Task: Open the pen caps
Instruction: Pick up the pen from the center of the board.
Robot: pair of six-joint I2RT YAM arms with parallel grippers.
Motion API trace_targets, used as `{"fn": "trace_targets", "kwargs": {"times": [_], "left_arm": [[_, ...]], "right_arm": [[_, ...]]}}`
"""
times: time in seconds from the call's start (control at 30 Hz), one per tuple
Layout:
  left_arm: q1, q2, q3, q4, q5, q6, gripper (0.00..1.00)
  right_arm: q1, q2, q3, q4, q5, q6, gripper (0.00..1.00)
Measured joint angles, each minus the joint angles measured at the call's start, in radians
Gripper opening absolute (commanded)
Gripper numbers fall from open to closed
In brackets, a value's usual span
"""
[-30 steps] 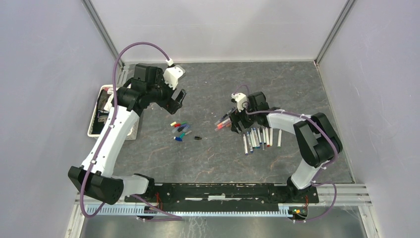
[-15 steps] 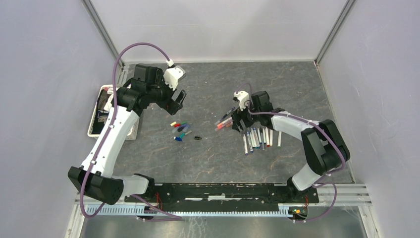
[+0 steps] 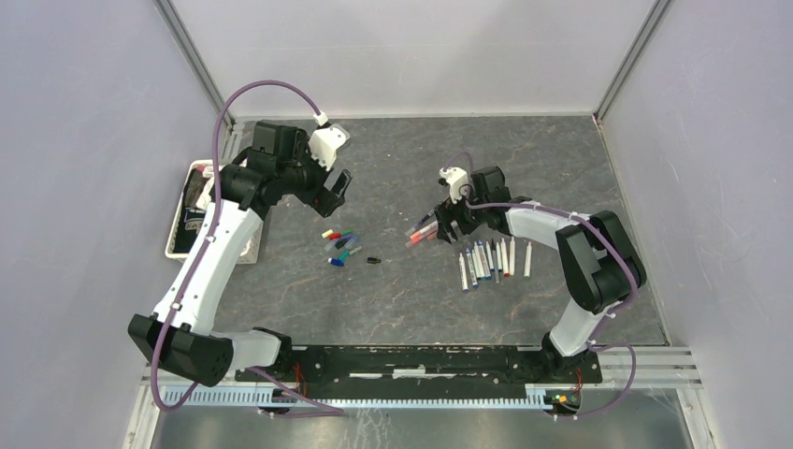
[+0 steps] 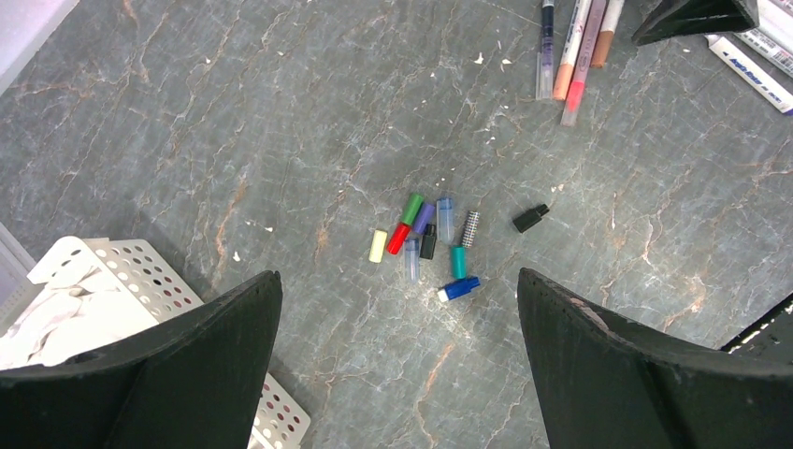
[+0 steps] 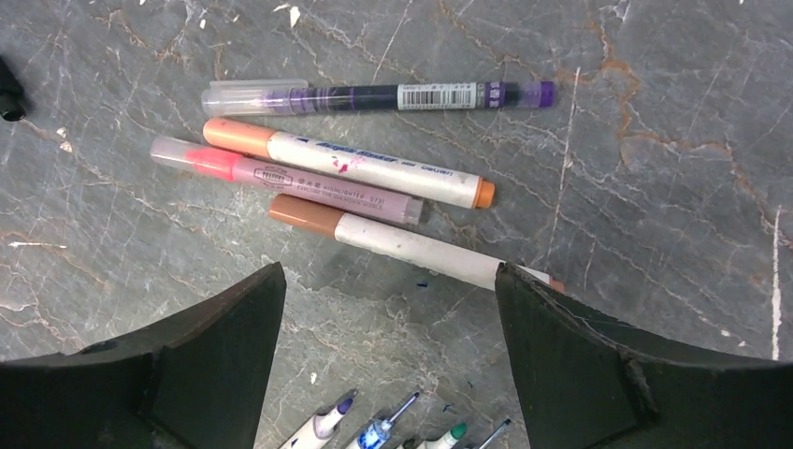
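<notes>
Several loose pen caps (image 3: 340, 245) (image 4: 428, 239), yellow, red, green, blue, purple and black, lie in a small cluster left of table centre. One black cap (image 4: 529, 218) lies apart to their right. My left gripper (image 3: 337, 193) (image 4: 397, 281) hangs open above them, holding nothing. Several capped pens (image 3: 421, 229) lie side by side: purple (image 5: 374, 95), orange (image 5: 355, 164), pink (image 5: 281, 175) and brown (image 5: 402, 241). My right gripper (image 3: 447, 227) (image 5: 388, 271) stands open just over them, its right finger overlapping the brown pen's end. A row of uncapped pens (image 3: 491, 260) (image 5: 374, 428) lies nearer the arm.
A white perforated basket (image 3: 176, 224) (image 4: 140, 271) sits at the table's left edge beside the left arm. Grey walls close in the table on the left, far and right sides.
My right wrist has shifted slightly toward the far side, over the capped pens, staying open. The left arm, caps and pens have not moved.
</notes>
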Motion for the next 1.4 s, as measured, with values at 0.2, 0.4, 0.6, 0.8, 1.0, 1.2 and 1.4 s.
{"fn": "trace_targets", "kwargs": {"times": [0.2, 0.4, 0.6, 0.8, 1.0, 1.2, 1.4], "left_arm": [[0.0, -0.003, 0.0, -0.001, 0.0, 0.0, 1.0], [0.0, -0.003, 0.002, -0.001, 0.0, 0.0, 1.0], [0.0, -0.003, 0.01, -0.004, 0.002, 0.0, 1.0], [0.0, -0.003, 0.022, -0.008, 0.008, 0.0, 1.0], [0.0, -0.003, 0.022, -0.008, 0.008, 0.0, 1.0], [0.0, -0.003, 0.022, -0.008, 0.008, 0.0, 1.0], [0.0, -0.003, 0.022, -0.008, 0.008, 0.0, 1.0]], "right_arm": [[0.0, -0.017, -0.045, 0.032, -0.016, -0.009, 0.84], [0.001, -0.017, -0.05, 0.033, -0.04, -0.011, 0.76], [0.031, -0.02, -0.063, 0.034, -0.035, -0.033, 0.71], [0.094, -0.024, -0.086, 0.01, -0.024, -0.042, 0.62], [0.128, -0.041, -0.093, -0.01, -0.008, -0.039, 0.57], [0.132, -0.06, -0.095, -0.035, 0.005, -0.042, 0.46], [0.145, -0.072, -0.133, -0.011, 0.037, -0.05, 0.31]]}}
